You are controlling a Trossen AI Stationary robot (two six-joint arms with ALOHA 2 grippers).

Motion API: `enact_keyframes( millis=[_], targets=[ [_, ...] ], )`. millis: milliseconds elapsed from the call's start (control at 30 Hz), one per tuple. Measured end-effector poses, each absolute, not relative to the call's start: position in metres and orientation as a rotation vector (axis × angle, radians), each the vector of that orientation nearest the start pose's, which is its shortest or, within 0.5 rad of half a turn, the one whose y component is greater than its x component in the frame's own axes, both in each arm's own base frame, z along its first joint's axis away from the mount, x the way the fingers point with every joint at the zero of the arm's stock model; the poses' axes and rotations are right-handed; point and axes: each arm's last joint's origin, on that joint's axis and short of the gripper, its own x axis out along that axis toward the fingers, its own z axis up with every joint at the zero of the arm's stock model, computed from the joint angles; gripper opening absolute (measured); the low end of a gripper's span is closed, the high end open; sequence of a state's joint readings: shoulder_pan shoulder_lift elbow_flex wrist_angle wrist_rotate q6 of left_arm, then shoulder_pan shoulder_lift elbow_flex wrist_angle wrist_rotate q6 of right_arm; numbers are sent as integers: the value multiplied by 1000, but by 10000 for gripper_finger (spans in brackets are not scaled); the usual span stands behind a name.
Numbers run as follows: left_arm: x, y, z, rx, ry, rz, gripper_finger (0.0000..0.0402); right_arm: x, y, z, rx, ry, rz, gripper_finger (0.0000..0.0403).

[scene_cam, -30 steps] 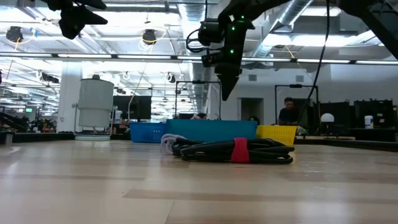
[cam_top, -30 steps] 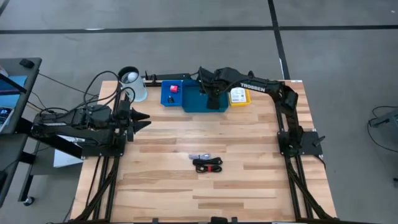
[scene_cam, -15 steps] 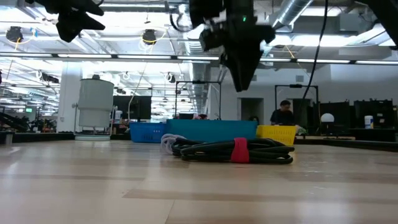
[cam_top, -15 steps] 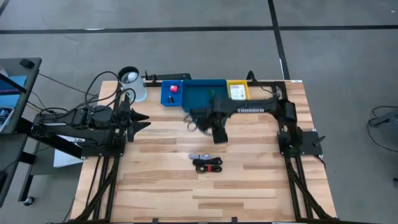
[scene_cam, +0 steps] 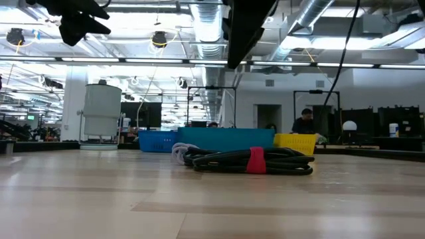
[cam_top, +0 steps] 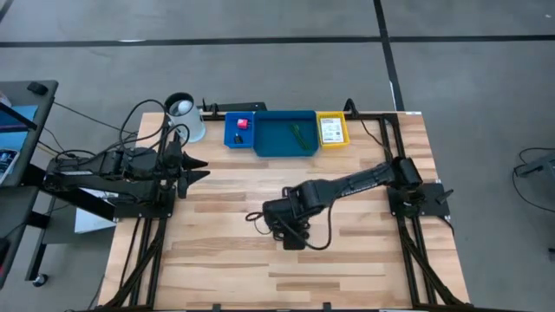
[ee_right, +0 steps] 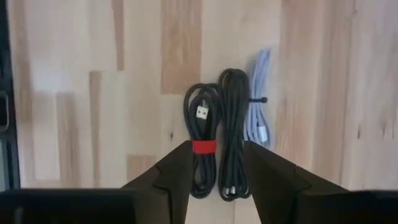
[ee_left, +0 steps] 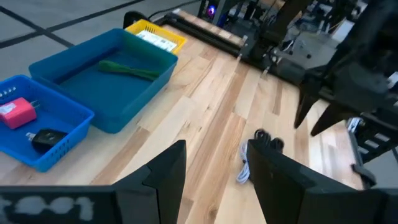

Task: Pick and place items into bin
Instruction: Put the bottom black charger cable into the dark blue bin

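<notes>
The black coiled cable bundle bound by a red strap [ee_right: 211, 147] lies flat on the light wooden slatted table [cam_top: 347, 260], near mid-table and well apart from the bins at the far edge; a smaller pale lilac-white coiled cable [ee_right: 260, 106] lies touching or just beside it. The right gripper [ee_right: 216, 163] hangs directly above the bundle, its two dark fingers spread apart with nothing between them, straddling the strap end of the coil. The bundle will likely handle as light, soft and floppy; loops would sag from any single-strand hold, so the strapped section, where the strands are cinched together, looks the firmest place to pinch. The sheath may be somewhat slick, so a deep bite seems wise. The pale cable could snag and be dragged along. At the far edge sit three bins side by side: a small blue mesh basket [ee_left: 68, 115] holding a pink-red cube [ee_left: 17, 114] and a black block [ee_left: 47, 138], a large teal plastic bin [ee_left: 124, 102] holding green ties [ee_left: 129, 70], and a yellow basket [ee_left: 174, 38] with a white printed card [ee_left: 157, 42]. The left gripper [ee_left: 214, 163] waits at the table's left side, fingers apart, empty.
</notes>
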State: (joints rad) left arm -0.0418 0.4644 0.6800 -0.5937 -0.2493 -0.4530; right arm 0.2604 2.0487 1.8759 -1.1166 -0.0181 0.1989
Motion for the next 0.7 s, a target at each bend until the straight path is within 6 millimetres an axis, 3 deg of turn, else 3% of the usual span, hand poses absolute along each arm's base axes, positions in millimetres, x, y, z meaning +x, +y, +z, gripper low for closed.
enact_keyframes(
  millis=[333,500,700],
  targets=[
    [99,3,295,-384,352,293,159,397,142,263,-40,1245,-7,171],
    [99,3,295,-385,352,293,159,399,149,262,2,1200,-44,170],
    [99,2,295,-395,356,267,159,411,158,218,35,1337,-13,157]
  ],
)
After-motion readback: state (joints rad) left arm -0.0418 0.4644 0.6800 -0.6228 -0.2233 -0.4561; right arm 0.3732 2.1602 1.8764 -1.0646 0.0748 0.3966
